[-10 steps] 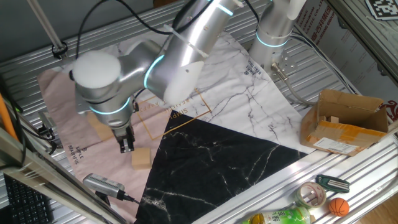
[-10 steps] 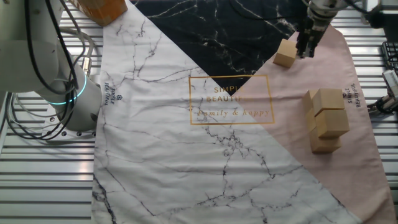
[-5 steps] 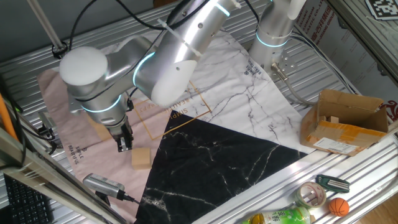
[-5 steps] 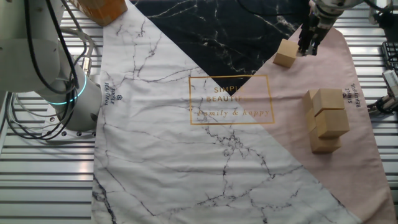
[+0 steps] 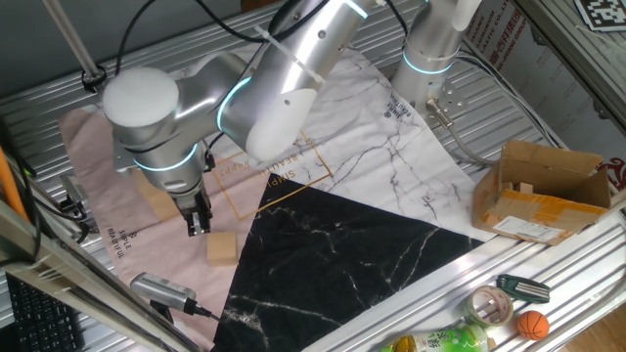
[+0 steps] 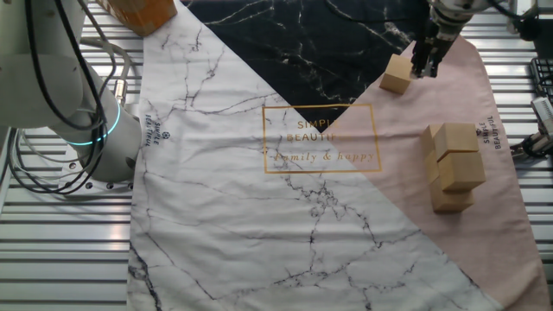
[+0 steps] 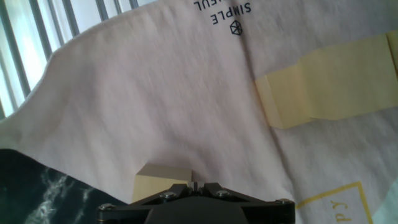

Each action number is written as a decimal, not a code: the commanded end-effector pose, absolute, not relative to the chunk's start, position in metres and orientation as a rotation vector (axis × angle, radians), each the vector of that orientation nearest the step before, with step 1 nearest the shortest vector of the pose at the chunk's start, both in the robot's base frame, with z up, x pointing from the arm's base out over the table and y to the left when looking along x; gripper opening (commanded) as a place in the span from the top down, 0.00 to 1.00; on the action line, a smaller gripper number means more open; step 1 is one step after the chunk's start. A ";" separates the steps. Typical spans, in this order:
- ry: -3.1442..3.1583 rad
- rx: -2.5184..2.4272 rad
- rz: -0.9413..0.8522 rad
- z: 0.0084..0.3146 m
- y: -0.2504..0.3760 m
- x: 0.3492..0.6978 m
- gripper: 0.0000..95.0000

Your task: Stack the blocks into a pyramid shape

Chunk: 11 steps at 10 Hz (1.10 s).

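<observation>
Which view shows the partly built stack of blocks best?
The other fixed view: the stack of blocks stands unblocked on the pink cloth, tiers visible. In one fixed view the arm hides nearly all of it. The hand view shows much of it from above, at the right edge.

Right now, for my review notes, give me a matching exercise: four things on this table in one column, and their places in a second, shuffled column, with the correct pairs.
Things:
1. lone light tan wooden cube
2. stacked group of light tan wooden cubes
3. black two-finger claw
4. brown cardboard box

Places:
A. off the cloth, on the metal table
B. at the edge where pink cloth meets black marble print
C. on the pink cloth, away from the black print
D. just beside the lone cube, above the pink cloth

Pairs: 1-B, 2-C, 3-D, 4-A
</observation>
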<state>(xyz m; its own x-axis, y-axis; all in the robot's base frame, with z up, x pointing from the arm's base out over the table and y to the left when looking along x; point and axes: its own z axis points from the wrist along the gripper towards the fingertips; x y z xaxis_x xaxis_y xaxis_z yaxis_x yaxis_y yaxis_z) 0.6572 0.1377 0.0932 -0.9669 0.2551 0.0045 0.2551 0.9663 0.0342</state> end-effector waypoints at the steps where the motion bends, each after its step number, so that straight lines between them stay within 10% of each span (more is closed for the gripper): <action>1: -3.128 -0.405 -0.067 0.093 0.138 0.656 1.00; 11: -3.221 -0.285 -0.067 0.093 0.138 0.656 1.00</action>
